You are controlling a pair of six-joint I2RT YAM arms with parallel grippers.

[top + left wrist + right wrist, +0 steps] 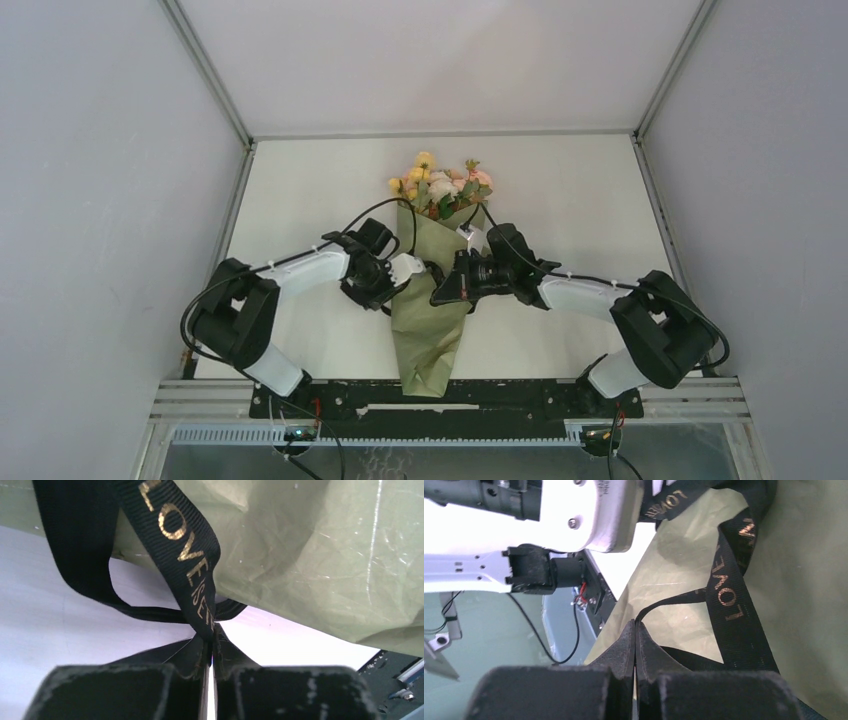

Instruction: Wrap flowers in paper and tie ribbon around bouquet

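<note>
Left wrist view: the left gripper [210,642] is pinched tight on the ribbon [172,540], a strand rising from its closed jaws across the paper [310,555]. Opposite it, the right gripper [635,630] is likewise clamped on a thin strand. With one arm on each side of the bouquet [430,320], a knot is probably being drawn. It lies on the table [570,190], flowers [440,182] pointing away from the bases. Gold lettering reads "LOVE"; the smaller words are unclear.
</note>
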